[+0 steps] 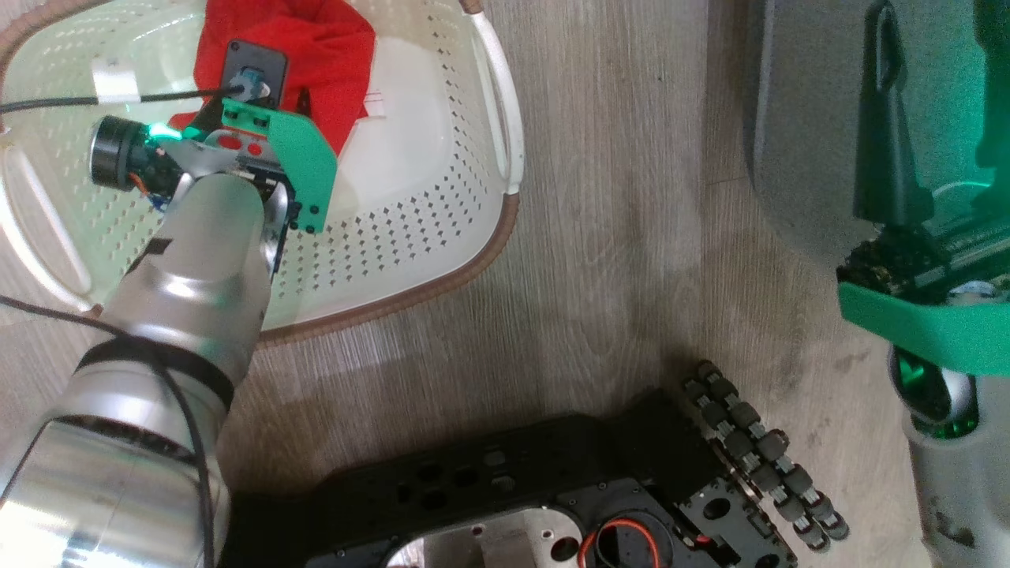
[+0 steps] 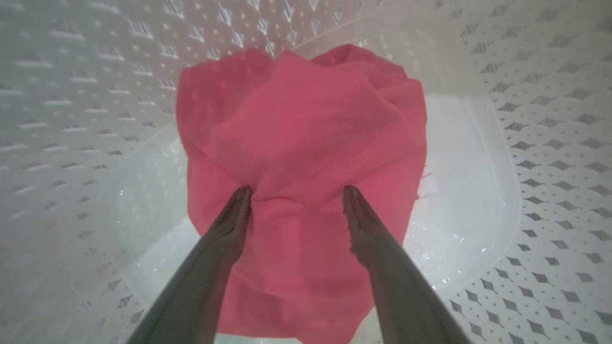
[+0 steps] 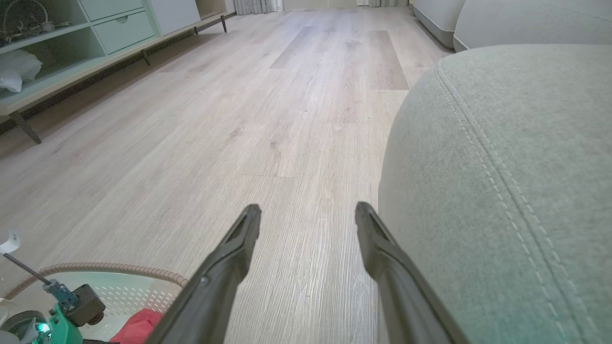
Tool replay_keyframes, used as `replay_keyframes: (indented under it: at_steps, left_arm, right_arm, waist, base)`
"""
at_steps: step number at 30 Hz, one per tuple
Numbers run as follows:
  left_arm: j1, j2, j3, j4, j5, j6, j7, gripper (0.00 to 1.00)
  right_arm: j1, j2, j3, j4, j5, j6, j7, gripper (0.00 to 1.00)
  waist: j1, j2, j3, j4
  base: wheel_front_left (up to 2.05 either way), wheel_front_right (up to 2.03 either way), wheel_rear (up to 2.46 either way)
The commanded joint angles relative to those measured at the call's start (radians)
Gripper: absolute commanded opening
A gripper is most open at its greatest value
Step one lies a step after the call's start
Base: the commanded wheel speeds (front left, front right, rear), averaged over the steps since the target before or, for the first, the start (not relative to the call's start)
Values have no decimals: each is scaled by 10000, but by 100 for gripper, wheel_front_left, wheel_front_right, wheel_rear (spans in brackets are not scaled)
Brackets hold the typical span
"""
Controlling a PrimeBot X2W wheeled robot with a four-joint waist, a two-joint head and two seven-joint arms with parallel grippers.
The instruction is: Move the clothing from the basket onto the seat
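Reach of left tool (image 2: pixel 297 191) into basket (image 2: pixel 550 143). Both fingers stand wide apart, their tips touching the red garment (image 2: pixel 306 119) and straddling a raised fold; nothing is clamped yet. The garment lies crumpled on the basket's floor, directly ahead of this tool. Its longer run lies along the fingers rather than across them, and its far end is against the perforated wall. The next move is judged to be closing on the fold that sits between the tips. Walls rise close on the far and left sides, so the free way out is straight up past the rim. The seat (image 3: pixel 516 167) lies to the robot's right, across a strip of bare floor (image 3: pixel 287 119). The right tool (image 3: pixel 308 210), likewise wide open and empty, hovers just beside the seat's rounded edge, well apart from the garment; the left arm is nearer.
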Motion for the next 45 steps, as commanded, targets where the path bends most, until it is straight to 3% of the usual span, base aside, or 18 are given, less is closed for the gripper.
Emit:
replay_keyframes:
  at_steps: [1,9,14,15,16,17,33,45]
  left_arm:
    - [113,230,89,-12,29,53,72,100]
    - [173,233,-549,3,354,-366,1712,100]
    - [282,209,-636,4,279,-469,2158,100]
    - [303,199,-621,4,229,-498,2219,78]
    - [318,186,-600,4,175,-522,2243,12]
    - [318,172,-587,4,131,-549,2197,0]
    - [565,42,-904,5,-17,-770,1311,0]
    - [1812,-57,-891,-171,-827,-981,-274,0]
  right_arm:
    - [721,52,197,-358,-43,-2,-63,100]
    - [961,-29,191,-607,-102,-2,-63,100]
    - [1061,-54,173,-665,-137,-2,-63,100]
    - [1068,-61,173,-669,-144,-2,-63,100]
    - [1070,-66,171,-673,-148,-2,-63,100]
    - [1062,-68,168,-673,-152,-2,-63,100]
    - [-74,-184,284,-361,-269,-2,-63,100]
    - [-269,-343,445,338,-337,-2,-63,100]
  waist:
    - [0,0,17,-8]
    - [0,0,185,11]
    - [0,0,219,45]
    - [0,0,224,52]
    - [0,0,227,61]
    - [0,0,228,69]
    - [0,0,-504,399]
    - [0,0,-3008,1147]
  base:
    - [0,0,0]
    - [0,0,0]
    - [0,0,0]
    - [0,0,0]
    - [0,0,0]
    - [0,0,0]
    - [0,0,0]
    - [0,0,0]
